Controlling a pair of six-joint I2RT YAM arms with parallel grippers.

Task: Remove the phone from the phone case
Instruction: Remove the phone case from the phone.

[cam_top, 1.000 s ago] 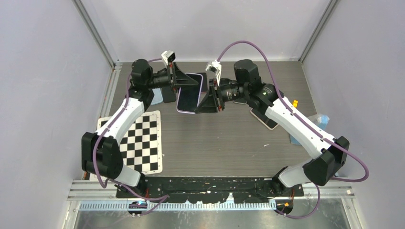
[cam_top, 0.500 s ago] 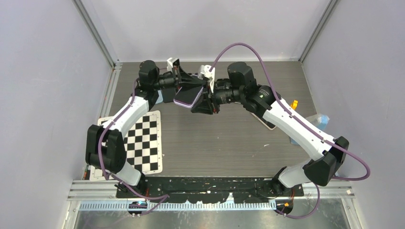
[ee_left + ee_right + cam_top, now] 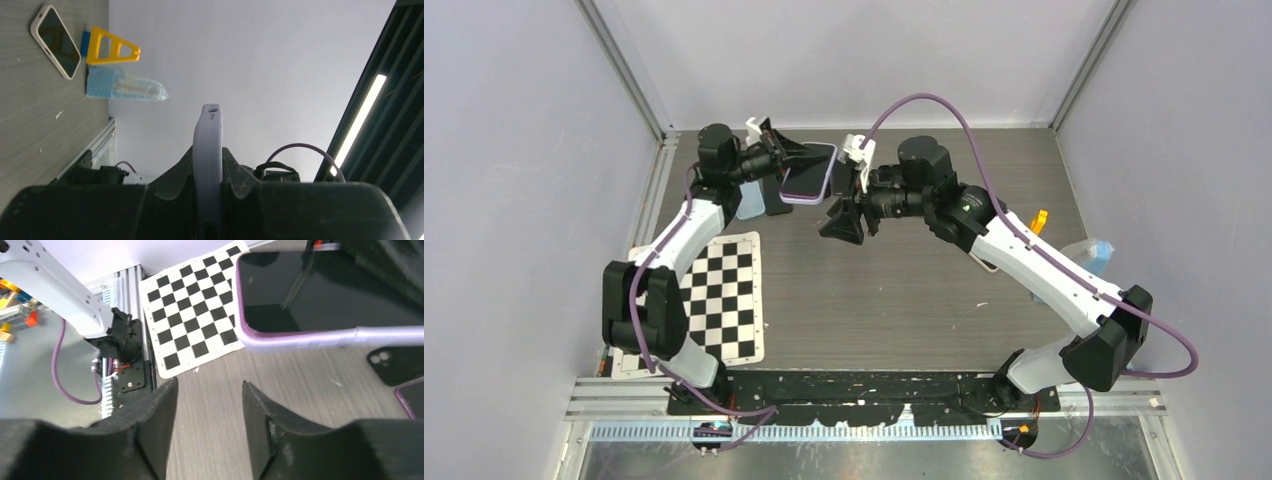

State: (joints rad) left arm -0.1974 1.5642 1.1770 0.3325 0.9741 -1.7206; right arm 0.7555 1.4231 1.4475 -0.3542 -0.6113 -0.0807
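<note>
Left hand (image 3: pixel 207 167) is clamped flat on the phone (image 3: pixel 809 172), one finger on each face, and grips it near one end only. The phone sits in the purple phone case (image 3: pixel 300 337), not yet out. It is held in the air over the tabletop (image 3: pixel 894 290), at the far edge toward the far-left corner.

Right hand (image 3: pixel 210 395) is spread wide with nothing in it, just beside the phone's free end and not touching.

Risks, as a judgement:
- Left fingers press the case back and the screen together, so a peel may drag the whole stack instead of separating it.
- With one end gripped, a push at the free end levers the phone, and it could pivot or slip out.
- The right hand could pinch lip plus phone, or skid off the soft rim.
- A drop lands near the black case (image 3: pixel 395 365) on the tabletop, or toward the checkerboard mat (image 3: pixel 719 295) by the left edge.
</note>
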